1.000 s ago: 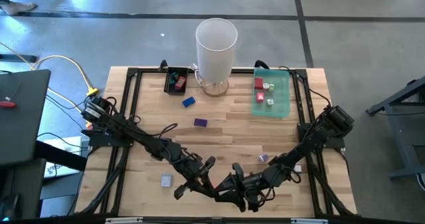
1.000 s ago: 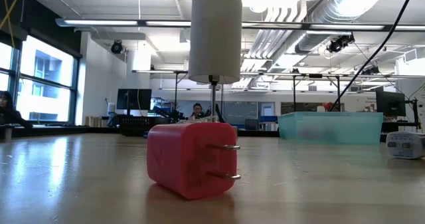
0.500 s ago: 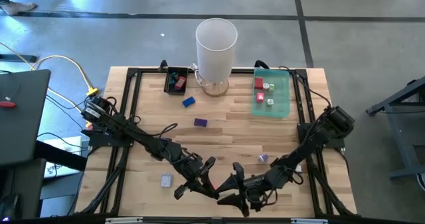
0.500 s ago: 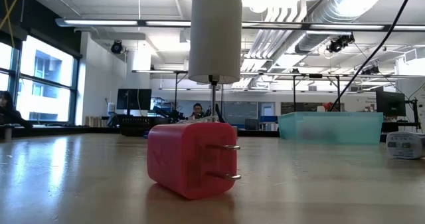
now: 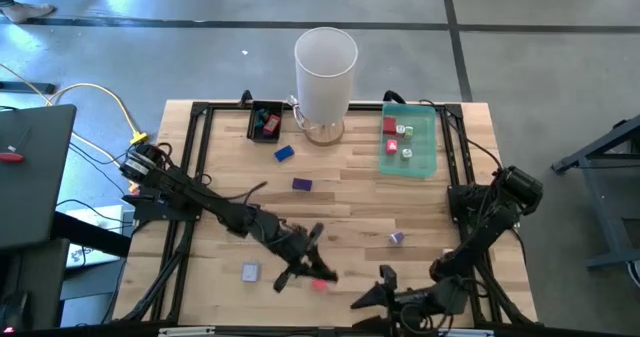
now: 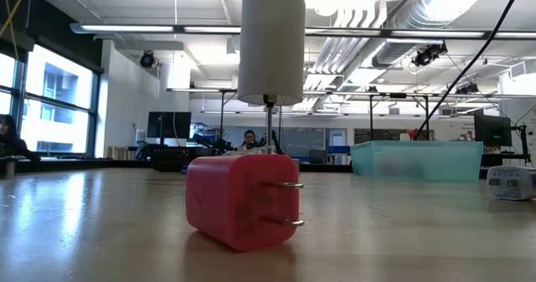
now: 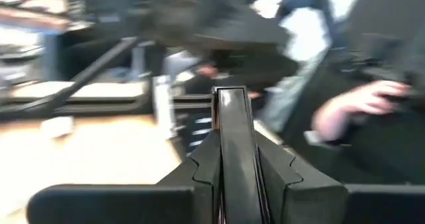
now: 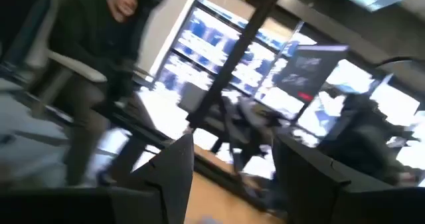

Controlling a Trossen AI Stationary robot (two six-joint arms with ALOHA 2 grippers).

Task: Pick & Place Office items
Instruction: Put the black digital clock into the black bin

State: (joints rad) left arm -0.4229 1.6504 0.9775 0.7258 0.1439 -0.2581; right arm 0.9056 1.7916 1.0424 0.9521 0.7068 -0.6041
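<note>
We are viewing the wooden slatted table [image 5: 330, 202] from above, partway through the sorting. Several office items are already lying in containers: red and white pieces in the translucent green tray [image 5: 428, 162] and a red and a blue piece in the small black tray [image 5: 253, 122], both at the far edge beside the tall white cylinder [image 5: 325, 67]. Still loose on the table are a blue block [image 5: 284, 153], a purple block [image 5: 302, 184], a grey block [image 5: 249, 271], a small lilac piece [image 5: 397, 238] and a pink plug-shaped block [image 5: 320, 283], so we are judging the task well short of complete.

The left gripper [image 5: 300, 264] is hanging over the near middle, just beside the pink block; its fingers are closed on a thin black object, as the left wrist view [image 7: 232, 137] shows. The right gripper [image 5: 380, 287] is hanging over the near edge, fingers spread and empty.

The low view alone is showing the pink block [image 6: 239, 200] as a charger body with two metal prongs, standing free on the table. The wrist views are adding the room beyond, with a person seated there.
</note>
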